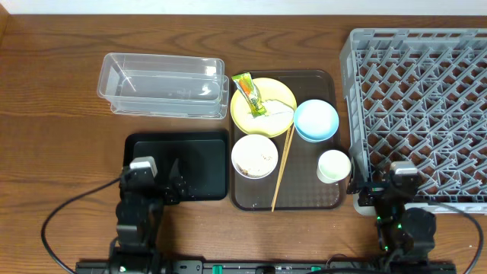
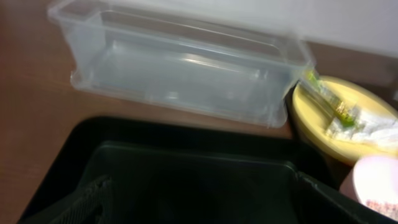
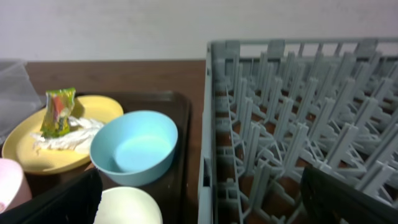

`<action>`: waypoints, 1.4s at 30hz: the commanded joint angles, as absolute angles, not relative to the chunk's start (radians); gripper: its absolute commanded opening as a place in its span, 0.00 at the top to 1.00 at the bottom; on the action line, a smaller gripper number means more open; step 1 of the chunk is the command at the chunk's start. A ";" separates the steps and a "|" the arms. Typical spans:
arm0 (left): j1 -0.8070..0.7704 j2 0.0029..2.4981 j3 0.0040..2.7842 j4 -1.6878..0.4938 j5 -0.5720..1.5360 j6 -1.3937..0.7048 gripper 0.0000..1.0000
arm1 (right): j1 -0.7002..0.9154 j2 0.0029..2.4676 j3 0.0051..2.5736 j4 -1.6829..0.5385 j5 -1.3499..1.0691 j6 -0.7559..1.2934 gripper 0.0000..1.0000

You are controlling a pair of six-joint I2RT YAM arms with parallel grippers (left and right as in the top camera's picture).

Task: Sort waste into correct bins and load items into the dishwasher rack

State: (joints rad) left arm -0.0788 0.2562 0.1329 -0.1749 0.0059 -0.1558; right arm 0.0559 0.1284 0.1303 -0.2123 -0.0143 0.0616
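From the wrist camera, my left jaws are spread wide with nothing between them, hanging over the near part of the black tray [image 1: 204, 164]. The right jaws are just as wide and hold nothing either. They are poised at the near left corner of the dishwasher rack [image 1: 422, 114], which fills the right side of the wooden surface [image 1: 61, 137]. The clear tub [image 1: 163, 85] lies behind the black tray, well apart from the rack, with its right end just beside the yellow plate [image 1: 280, 93]. That plate rests at the back left of the brown serving tray [image 1: 304, 192] and carries the green-and-orange wrapper [image 1: 249, 93] with the crumpled white paper [image 1: 278, 116] against it. The light blue bowl [image 1: 316, 120] stands just right of the plate, on the same brown tray. In front of the plate is the white bowl [image 1: 254, 156]; what looks like the rice-like scraps [image 1: 257, 160] is heaped inside it, and its pinkish wall shows at the edge of the left wrist view. The chopsticks [image 1: 283, 169] lie together between that bowl and the small white cup [image 1: 333, 166], running from beside the plate's rim to the tray's near edge. The cup stands upright at the tray's right side, close to the rack's left wall.
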 commanded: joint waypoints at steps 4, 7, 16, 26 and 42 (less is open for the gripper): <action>-0.076 0.511 0.424 -0.305 -0.011 -0.143 0.10 | 0.065 0.374 0.384 -0.319 0.004 0.082 0.01; -0.076 0.654 0.572 -0.434 -0.004 -0.143 0.10 | 0.065 0.522 0.513 -0.410 0.011 0.081 0.01; -0.076 1.078 1.034 -0.939 0.067 -0.142 0.10 | 0.065 0.960 0.923 -0.782 0.011 0.050 0.01; -0.080 1.184 1.092 -0.783 0.276 -0.147 0.11 | 0.065 1.071 1.002 -0.847 -0.012 0.051 0.01; -0.375 1.573 1.241 -0.286 0.111 -0.184 0.12 | 0.065 1.072 1.002 -0.846 -0.012 0.052 0.01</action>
